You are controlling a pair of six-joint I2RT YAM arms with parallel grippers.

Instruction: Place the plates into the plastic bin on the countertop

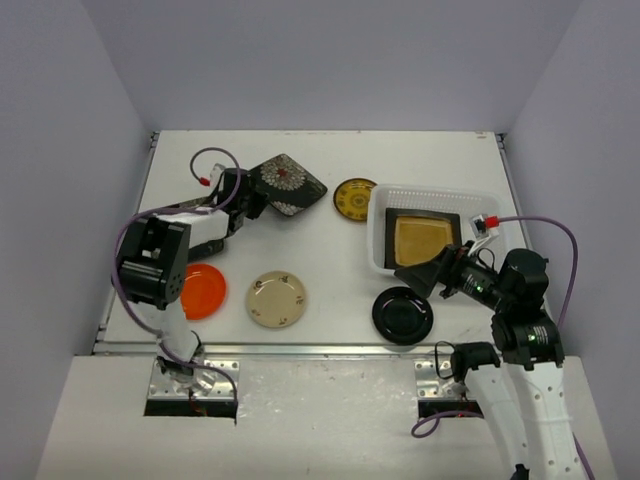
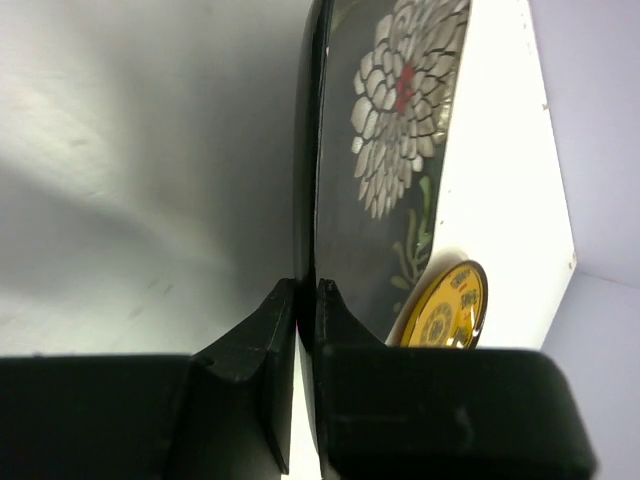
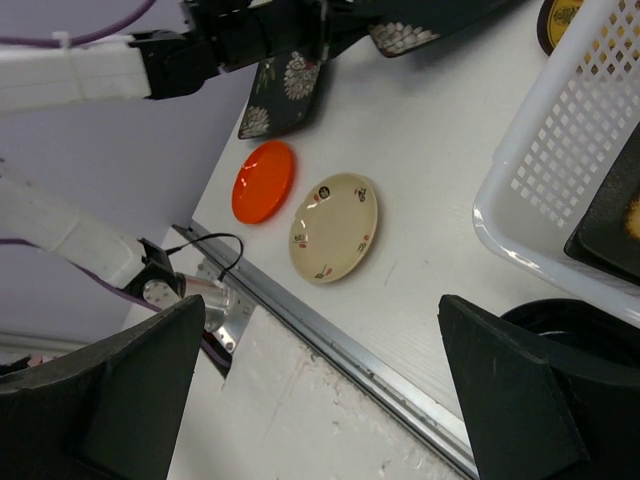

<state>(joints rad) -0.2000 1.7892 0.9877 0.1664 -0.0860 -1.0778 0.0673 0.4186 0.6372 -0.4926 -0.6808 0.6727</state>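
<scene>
The top view looks steeply down over the whole countertop [image 1: 340, 260]. The left wrist view sits close against a floral plate [image 2: 400, 150]. The right wrist and top views share the orange plate [image 3: 264, 180].

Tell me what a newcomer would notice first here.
The left pincer is shut on the rim of a black floral square plate toward the back of the countertop, just left of centre. On the right, the white plastic bin holds an amber square plate. The right pincer hangs open at the bin's near edge.
</scene>
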